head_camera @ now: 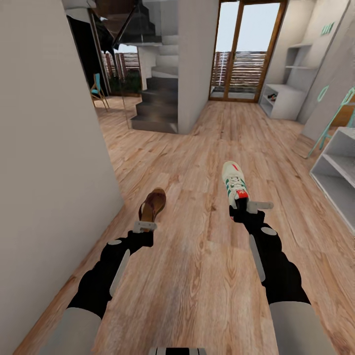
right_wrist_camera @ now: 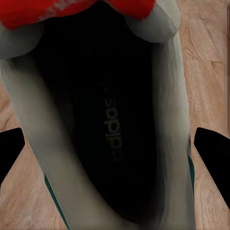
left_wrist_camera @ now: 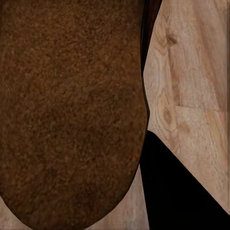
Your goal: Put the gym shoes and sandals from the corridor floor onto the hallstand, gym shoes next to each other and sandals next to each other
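Head view: both arms reach forward over the floor [head_camera: 197, 276], each with 1 shoe at its tip. The left gripper [head_camera: 144, 226] grips the heel end of a brown sandal [head_camera: 152, 203], which points away from the robot and hangs above the planks near the grey wall [head_camera: 49, 148] on the left. The right gripper [head_camera: 252, 206] grips the red heel of a white sneaker [head_camera: 233, 183] with green stripes, toe pointing away, in the air over the middle of the floor. The 2 shoes are well apart, side by side at about the same reach.

A white rack [head_camera: 340, 172] with open shelves stands at the right edge of the floor, near the right arm. A second white shelf unit [head_camera: 283, 101] stands further down the corridor, beside the glass doors [head_camera: 244, 49]. A grey staircase [head_camera: 160, 98] rises to the left of the central wall.

In the left wrist view the sandal's brown footbed [left_wrist_camera: 72, 115] sits very close, with floor [left_wrist_camera: 191, 96] beside it. In the right wrist view the sneaker's dark opening [right_wrist_camera: 105, 120] lies between the 2 black fingers [right_wrist_camera: 213, 148], which sit at either side of the shoe; whether they press on it cannot be told there.
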{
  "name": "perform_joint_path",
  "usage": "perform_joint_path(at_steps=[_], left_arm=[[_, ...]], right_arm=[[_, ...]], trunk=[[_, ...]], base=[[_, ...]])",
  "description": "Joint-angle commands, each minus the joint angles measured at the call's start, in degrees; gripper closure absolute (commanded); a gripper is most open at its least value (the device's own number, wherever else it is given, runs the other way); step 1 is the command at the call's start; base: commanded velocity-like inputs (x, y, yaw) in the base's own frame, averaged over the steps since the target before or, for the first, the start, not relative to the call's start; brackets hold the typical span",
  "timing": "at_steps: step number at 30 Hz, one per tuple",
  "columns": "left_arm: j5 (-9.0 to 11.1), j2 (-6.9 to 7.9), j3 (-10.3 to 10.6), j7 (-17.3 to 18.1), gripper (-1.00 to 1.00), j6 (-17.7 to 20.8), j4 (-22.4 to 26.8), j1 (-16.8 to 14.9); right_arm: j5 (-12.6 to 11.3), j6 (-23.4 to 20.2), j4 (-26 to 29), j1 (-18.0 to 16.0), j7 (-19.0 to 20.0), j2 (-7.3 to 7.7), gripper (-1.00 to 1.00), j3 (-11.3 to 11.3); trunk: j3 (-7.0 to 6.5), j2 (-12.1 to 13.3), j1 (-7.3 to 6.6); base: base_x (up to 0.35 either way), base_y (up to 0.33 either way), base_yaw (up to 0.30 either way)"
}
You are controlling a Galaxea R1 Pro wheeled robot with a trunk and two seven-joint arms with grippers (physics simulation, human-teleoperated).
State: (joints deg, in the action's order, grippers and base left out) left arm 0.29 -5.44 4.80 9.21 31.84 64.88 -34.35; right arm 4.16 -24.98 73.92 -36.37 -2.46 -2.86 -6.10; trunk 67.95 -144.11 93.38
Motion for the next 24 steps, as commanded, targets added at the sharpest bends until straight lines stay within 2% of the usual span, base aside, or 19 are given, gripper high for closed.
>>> perform_joint_path(at_steps=[1,24], left_arm=[[-0.2,-0.01,0.0,0.3,1.00,0.3,0.1,0.0],[-0.2,-0.01,-0.1,0.3,1.00,0.3,0.1,0.0]], right_arm=[[0.4,-0.3,0.0,0.0,0.0,-0.04,1.00,-0.1],[0.4,-0.3,0.0,0.0,0.0,-0.04,1.00,-0.1]], trunk=[[-0.27,0.0,-0.03],[-7.50,0.3,-0.63]], base=[[0.000,0.000,-0.067],[0.000,0.000,-0.068]])
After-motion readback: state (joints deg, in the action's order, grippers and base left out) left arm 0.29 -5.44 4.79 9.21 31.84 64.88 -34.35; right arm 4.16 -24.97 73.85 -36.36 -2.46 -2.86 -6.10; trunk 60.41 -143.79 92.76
